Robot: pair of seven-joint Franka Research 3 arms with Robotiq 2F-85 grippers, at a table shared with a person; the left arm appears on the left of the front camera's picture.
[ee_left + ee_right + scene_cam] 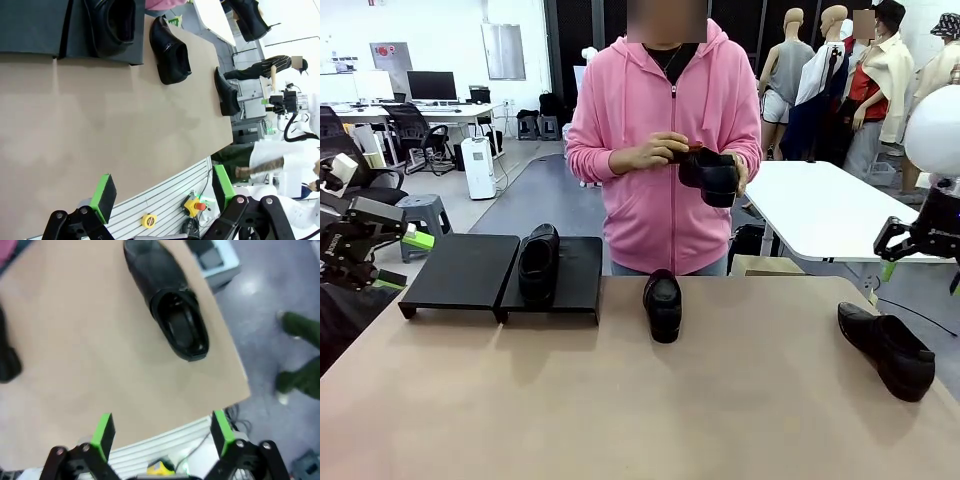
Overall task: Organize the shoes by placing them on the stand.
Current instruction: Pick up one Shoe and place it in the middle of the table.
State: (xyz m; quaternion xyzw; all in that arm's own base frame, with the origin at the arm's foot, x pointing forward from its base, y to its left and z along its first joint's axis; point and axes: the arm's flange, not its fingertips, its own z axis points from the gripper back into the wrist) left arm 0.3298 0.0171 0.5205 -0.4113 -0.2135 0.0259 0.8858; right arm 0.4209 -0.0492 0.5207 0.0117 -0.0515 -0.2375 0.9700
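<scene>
Right wrist view: the right gripper, fingers spread, hangs over a shoe near the table corner — glossy leather, probably slick yet fairly stiff, best pinched across its collar wall; left gripper likewise spread, beside the stand

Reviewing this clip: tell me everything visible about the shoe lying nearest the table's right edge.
The shoe is a black, glossy, leather-looking slip-on loafer with a rounded toe, low heel and dark open mouth. It sits upright on its sole on the tan table, close to the right edge, set diagonally: heel toward the robot's near corner, toe toward the far middle. It is off the stand; only the tabletop touches it.
</scene>
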